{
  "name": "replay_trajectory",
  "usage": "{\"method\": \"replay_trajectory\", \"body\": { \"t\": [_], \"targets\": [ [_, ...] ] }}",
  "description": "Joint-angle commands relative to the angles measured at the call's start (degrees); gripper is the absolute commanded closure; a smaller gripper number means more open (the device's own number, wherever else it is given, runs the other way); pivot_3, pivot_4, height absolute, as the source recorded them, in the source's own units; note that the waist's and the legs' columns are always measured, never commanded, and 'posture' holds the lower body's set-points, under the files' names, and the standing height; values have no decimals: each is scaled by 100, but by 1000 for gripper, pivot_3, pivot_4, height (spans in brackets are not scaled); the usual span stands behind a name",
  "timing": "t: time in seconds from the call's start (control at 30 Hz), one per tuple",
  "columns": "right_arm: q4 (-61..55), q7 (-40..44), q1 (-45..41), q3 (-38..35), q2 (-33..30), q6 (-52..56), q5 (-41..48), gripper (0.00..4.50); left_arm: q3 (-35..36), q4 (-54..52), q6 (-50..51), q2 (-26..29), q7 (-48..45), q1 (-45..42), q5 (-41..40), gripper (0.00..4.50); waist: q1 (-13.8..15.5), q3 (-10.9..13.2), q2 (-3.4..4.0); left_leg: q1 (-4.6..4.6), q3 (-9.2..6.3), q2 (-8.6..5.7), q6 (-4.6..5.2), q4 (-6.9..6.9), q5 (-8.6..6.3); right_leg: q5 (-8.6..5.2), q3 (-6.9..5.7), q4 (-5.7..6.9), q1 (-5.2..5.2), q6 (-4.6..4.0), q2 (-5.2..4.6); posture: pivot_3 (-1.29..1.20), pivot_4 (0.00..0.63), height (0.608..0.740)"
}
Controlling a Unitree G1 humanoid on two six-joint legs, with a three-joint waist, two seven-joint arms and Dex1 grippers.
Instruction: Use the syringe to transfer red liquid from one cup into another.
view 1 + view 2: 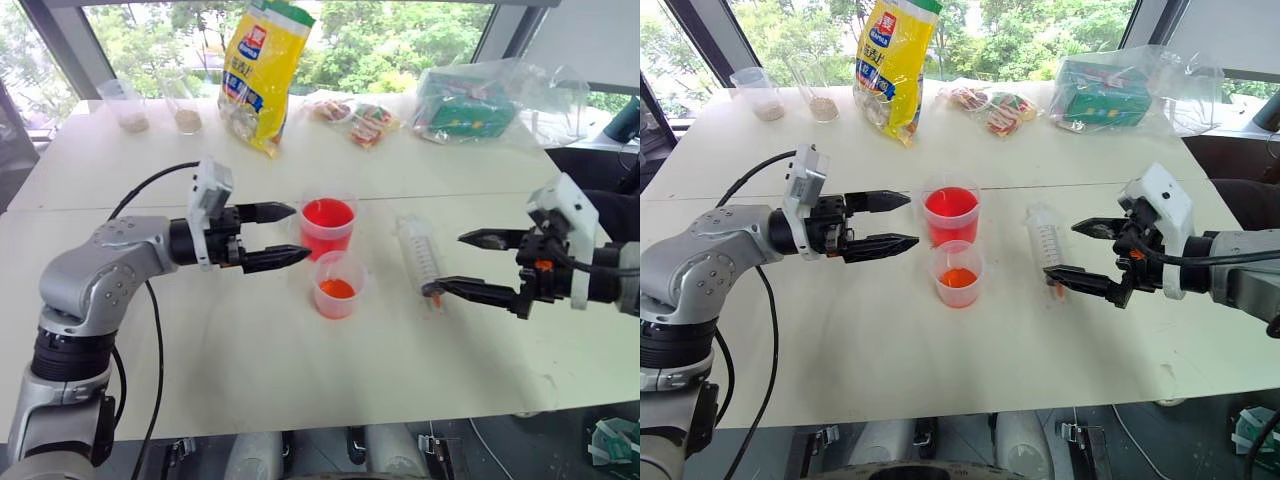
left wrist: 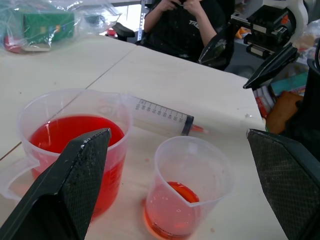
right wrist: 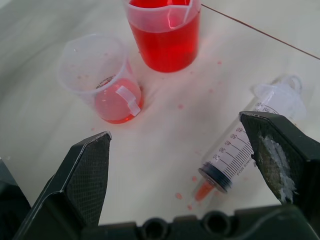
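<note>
Clear plastic syringe (image 1: 420,254) lying flat on the white table (image 1: 250,370), untouched, at about 3 o'clock from the two cups, orange tip toward the near edge, plunger end toward 12 o'clock. Tall cup (image 1: 327,226) full of red liquid (image 1: 327,213) at the middle; short cup (image 1: 338,285) just beside it at 6 o'clock, red only at the bottom. Red droplets scattered around the syringe tip.

Right gripper (image 1: 462,262) spread wide and empty, hovering just beside the syringe at its 3 o'clock, lower finger near the tip. Left gripper (image 1: 291,235) also spread wide, holding nothing, pointing at the tall cup from 9 o'clock.

Step in hand, by the look of it: picking up the syringe. Best done by lowering the right fingers astride the thick barrel at mid-length, not over the slim tip, then closing squarely across it. Worth guarding against: rolling of the round barrel, nudging either cup.
</note>
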Motion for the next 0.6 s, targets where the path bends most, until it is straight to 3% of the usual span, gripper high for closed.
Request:
{"method": "replay_trajectory", "body": {
  "t": [0.03, 0.3, 0.6],
  "targets": [
    [179, 59, -92, 20, -123, -185, -146, 19, 89, -181, -155, -1, 42, 44, 21, 0, 0, 0, 0, 0, 0, 0, 0, 0, 0, 0, 0, 0, 0, 0, 0, 0, 150, 740],
    [579, 3, -319, 478, -158, -271, -521, 19, 32, -262, -234, -81, 106, 68, 52, 0, 2, 0, 0, 0, 0, 0, 0, 0, 0, 0, 0, 0, 0, 0, 0, 0, 150, 740],
    [1264, -876, -1403, 1272, 219, 743, -707, 19, -71, -96, -316, -356, 114, -29, 101, 0, -18, 0, 0, 1, 1, 0, 0, 1, 0, 0, 1, 1, 0, -1, 0, 0, 150, 740]
  ]
}}
